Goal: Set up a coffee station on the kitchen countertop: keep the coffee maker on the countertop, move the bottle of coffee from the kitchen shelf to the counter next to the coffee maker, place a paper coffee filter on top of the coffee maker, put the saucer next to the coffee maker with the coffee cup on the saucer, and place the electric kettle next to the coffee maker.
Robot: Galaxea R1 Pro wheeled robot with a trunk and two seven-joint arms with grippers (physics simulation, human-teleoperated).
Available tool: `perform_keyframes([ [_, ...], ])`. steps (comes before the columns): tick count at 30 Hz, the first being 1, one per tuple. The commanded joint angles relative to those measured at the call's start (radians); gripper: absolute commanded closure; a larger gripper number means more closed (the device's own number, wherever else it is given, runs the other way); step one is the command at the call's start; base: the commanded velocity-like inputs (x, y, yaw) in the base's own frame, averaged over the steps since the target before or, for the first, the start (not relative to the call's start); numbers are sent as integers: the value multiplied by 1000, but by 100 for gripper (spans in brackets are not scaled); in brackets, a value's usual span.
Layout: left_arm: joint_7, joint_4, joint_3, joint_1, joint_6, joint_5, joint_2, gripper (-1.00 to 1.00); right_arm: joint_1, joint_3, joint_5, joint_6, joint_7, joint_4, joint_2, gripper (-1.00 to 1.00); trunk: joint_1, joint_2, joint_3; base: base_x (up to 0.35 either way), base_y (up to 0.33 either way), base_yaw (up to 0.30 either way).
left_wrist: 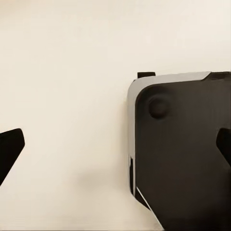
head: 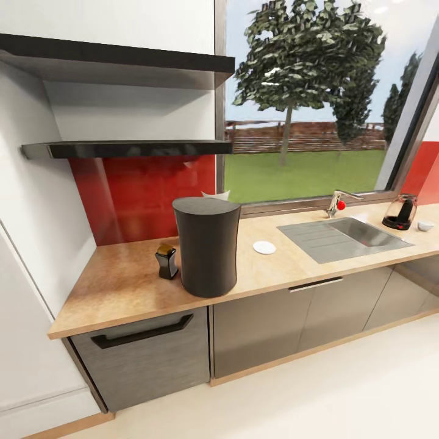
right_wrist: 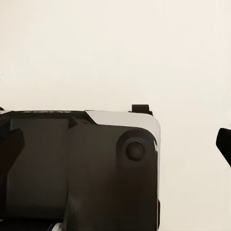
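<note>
The pale floor [head: 341, 390] runs bare along the dark grey cabinet fronts [head: 268, 332], giving open room before the kitchen countertop [head: 122, 286], whose near edge slants from lower left to upper right. On the worktop, the coffee maker [head: 206, 244] stands close to that near edge, with the bottle of coffee [head: 166, 261] just beside it on the left, and bare wood stretches left to the white wall. A white tip, possibly a paper filter [head: 217, 195], peeks over the coffee maker's far rim; its shape is hard to make out. The saucer [head: 264, 247] lies right of the coffee maker, apart from it, near the steel sink [head: 344, 235]. Far right, past the sink, the electric kettle [head: 400, 212] stands with the coffee cup [head: 425, 225] just beside it near the frame edge. Two dark shelves [head: 128, 148] hang over the left end, before the red backsplash [head: 140, 192]. In the wrist views, the left gripper [left_wrist: 115, 149] and right gripper [right_wrist: 115, 144] each show dark fingertips at opposite picture edges, spread wide and released over floor and the robot's dark base [left_wrist: 183, 154].
</note>
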Motion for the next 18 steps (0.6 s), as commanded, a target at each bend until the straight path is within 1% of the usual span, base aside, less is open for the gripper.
perform_keyframes([
  [1,21,1,-6,-1,3,10,0,-100,-1,-9,10,-3,3,1,0,-100,1,-2,-2,0,0,0],
  [2,109,2,-4,0,11,11,-4,-100,-1,-14,8,-2,4,-1,-3,-100,1,-2,-2,0,0,-204],
  [7,115,9,-5,3,12,11,2,-100,-1,-15,8,-2,5,-1,-12,-100,1,-2,-2,0,0,-249],
  [12,115,8,-5,2,12,11,-2,-100,-1,-16,7,-2,5,-1,-22,-100,1,-2,-2,0,0,-266],
  [18,115,8,-6,2,12,11,-2,-100,-1,-17,7,-2,5,-1,-25,-100,1,-2,-2,0,0,-266],
])
